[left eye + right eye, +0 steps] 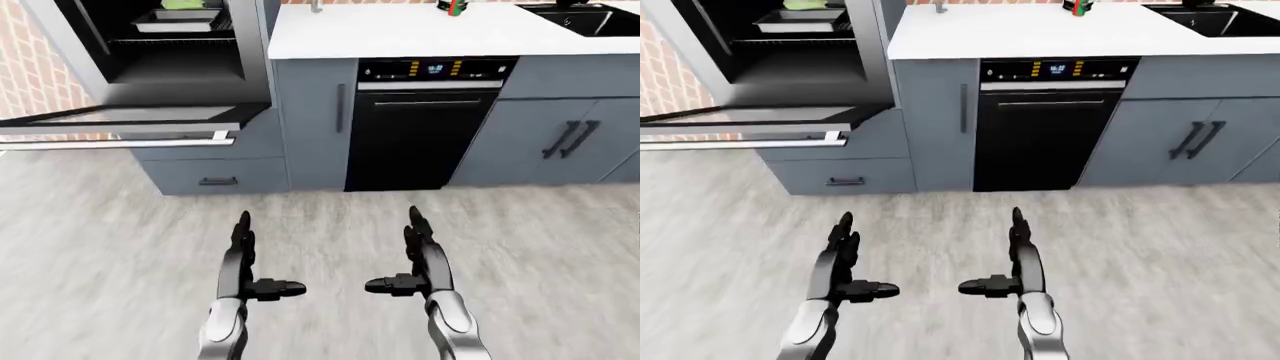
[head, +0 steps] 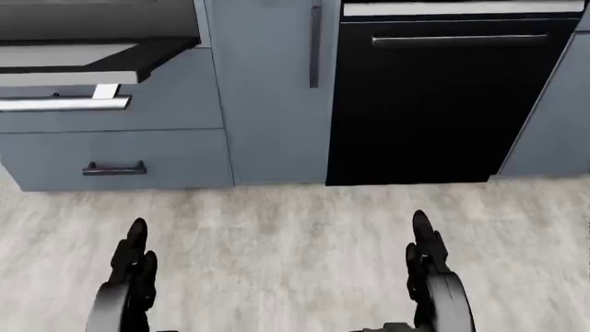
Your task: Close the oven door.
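Observation:
The wall oven [image 1: 170,45] stands at the upper left of the left-eye view, its cavity showing a rack with a tray [image 1: 178,20]. Its door [image 1: 130,120] hangs folded down flat, with a silver handle bar [image 1: 120,142] along the near edge. Both my hands hover low over the floor, well short of the door. My left hand [image 1: 248,262] is open, fingers pointing ahead and thumb turned inward. My right hand [image 1: 415,259] mirrors it, also open and holding nothing.
A black dishwasher [image 1: 420,127] with a lit control strip sits right of the oven under a white counter [image 1: 420,30]. Grey cabinets [image 1: 560,135] and a drawer [image 1: 215,176] line the wall. A sink [image 1: 590,15] lies at the top right. Brick wall [image 1: 30,67] at left.

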Motion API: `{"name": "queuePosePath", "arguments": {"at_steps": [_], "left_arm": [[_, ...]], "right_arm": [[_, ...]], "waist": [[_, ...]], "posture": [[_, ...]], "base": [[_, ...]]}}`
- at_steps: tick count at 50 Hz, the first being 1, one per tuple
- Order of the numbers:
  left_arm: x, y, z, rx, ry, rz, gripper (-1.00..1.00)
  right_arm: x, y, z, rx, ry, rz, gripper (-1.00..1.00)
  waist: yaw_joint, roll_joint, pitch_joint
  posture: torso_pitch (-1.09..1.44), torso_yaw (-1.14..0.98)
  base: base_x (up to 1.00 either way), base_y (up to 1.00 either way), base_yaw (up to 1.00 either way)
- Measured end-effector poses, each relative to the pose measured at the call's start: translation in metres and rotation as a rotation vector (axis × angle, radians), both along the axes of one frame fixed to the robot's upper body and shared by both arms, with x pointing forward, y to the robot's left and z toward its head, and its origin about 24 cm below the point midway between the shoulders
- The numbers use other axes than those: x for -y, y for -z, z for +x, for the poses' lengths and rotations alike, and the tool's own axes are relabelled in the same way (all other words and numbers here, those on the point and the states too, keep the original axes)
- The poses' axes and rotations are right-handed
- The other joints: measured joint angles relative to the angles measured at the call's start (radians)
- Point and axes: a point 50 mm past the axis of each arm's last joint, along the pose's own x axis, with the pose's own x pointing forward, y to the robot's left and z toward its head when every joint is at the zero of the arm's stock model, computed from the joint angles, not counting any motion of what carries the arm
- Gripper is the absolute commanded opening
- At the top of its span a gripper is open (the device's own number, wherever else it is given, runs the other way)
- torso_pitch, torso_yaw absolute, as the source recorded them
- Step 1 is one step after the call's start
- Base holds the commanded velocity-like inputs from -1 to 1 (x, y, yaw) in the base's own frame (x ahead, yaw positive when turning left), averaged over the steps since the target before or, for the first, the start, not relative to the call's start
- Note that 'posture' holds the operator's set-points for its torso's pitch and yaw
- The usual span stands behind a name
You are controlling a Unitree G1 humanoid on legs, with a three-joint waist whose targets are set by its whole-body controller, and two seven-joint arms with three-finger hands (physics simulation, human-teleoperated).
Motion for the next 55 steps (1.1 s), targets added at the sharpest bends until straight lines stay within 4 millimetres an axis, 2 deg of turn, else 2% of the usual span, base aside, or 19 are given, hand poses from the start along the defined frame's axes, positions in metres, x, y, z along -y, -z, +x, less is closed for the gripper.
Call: {"name": "queuePosePath", "arguments": {"at_steps": [1, 3, 5, 8, 14, 19, 22, 25, 29, 31, 33, 37, 45, 55], "left_arm": [[-0.002, -0.005, 0.001, 0.015, -0.001, -0.016, 1.0], [-0.004, -0.024, 0.007, 0.089, 0.005, -0.047, 1.0], [-0.006, -0.031, 0.01, 0.135, 0.009, -0.044, 1.0], [-0.006, -0.03, 0.008, 0.151, 0.018, -0.03, 1.0], [-0.017, -0.018, 0.01, 0.103, 0.023, -0.012, 1.0], [-0.026, -0.017, 0.015, 0.085, 0.06, -0.022, 1.0], [-0.046, -0.007, 0.024, 0.083, 0.02, -0.032, 1.0], [-0.075, 0.013, 0.023, 0.042, -0.061, -0.054, 1.0], [-0.097, 0.063, 0.001, -0.108, -0.109, -0.022, 1.0], [-0.097, 0.085, -0.019, -0.194, -0.119, -0.017, 1.0], [-0.096, 0.097, -0.035, -0.243, -0.121, -0.021, 1.0], [-0.094, 0.106, -0.048, -0.276, -0.14, -0.067, 1.0], [-0.104, 0.11, -0.066, -0.282, -0.186, -0.056, 1.0], [-0.113, 0.125, -0.096, -0.41, -0.27, -0.052, 1.0]], "right_arm": [[0.0, -0.004, 0.002, 0.016, -0.007, -0.004, 1.0], [0.004, -0.022, 0.009, 0.095, -0.011, -0.016, 1.0], [0.005, -0.027, 0.011, 0.121, -0.009, -0.017, 1.0], [0.006, -0.022, 0.009, 0.093, -0.016, -0.019, 1.0], [0.01, -0.016, 0.011, 0.06, -0.017, -0.019, 1.0], [0.025, -0.013, 0.017, 0.06, 0.004, -0.026, 1.0], [0.042, -0.003, 0.019, 0.045, 0.041, -0.026, 1.0], [0.059, 0.018, 0.019, 0.002, 0.076, -0.016, 1.0], [0.082, 0.064, 0.005, -0.11, 0.14, -0.007, 1.0], [0.088, 0.084, -0.011, -0.178, 0.165, -0.015, 1.0], [0.091, 0.096, -0.03, -0.222, 0.178, -0.019, 1.0], [0.092, 0.105, -0.049, -0.247, 0.187, -0.042, 1.0], [0.094, 0.106, -0.058, -0.243, 0.202, -0.095, 1.0], [0.106, 0.122, -0.093, -0.387, 0.28, -0.17, 1.0]], "waist": [[-0.002, -0.004, -0.009], [0.007, -0.003, -0.058], [0.01, -0.009, -0.039], [0.01, -0.008, -0.056], [0.008, -0.003, -0.06], [0.01, -0.003, -0.067], [0.008, -0.003, -0.074], [0.004, -0.003, -0.079], [0.004, 0.003, -0.076], [0.003, 0.004, -0.069], [0.003, 0.002, -0.059], [-0.001, -0.001, -0.048], [-0.002, -0.003, -0.057], [-0.001, -0.003, -0.045]], "posture": [[0.0, 0.0], [0.0, 0.0], [0.0, 0.0], [0.0, 0.0], [0.0, 0.0], [0.0, 0.0], [0.0, 0.0], [0.0, 0.0], [0.0, 0.0], [0.0, 0.0], [0.0, 0.0], [0.0, 0.0], [0.0, 0.0], [0.0, 0.0]], "base": [[0.0, 0.0, 0.0], [0.0, 0.0, 0.0], [0.0, 0.0, 0.0], [0.0, 0.0, 0.0], [0.0, 0.0, 0.0], [0.0, 0.0, 0.0], [0.0, 0.0, 0.0], [0.0, 0.0, 0.0], [0.0, 0.0, 0.0], [0.0, 0.0, 0.0], [0.0, 0.0, 0.0], [0.0, 0.0, 0.0], [0.0, 0.0, 0.0], [0.0, 0.0, 0.0]]}}
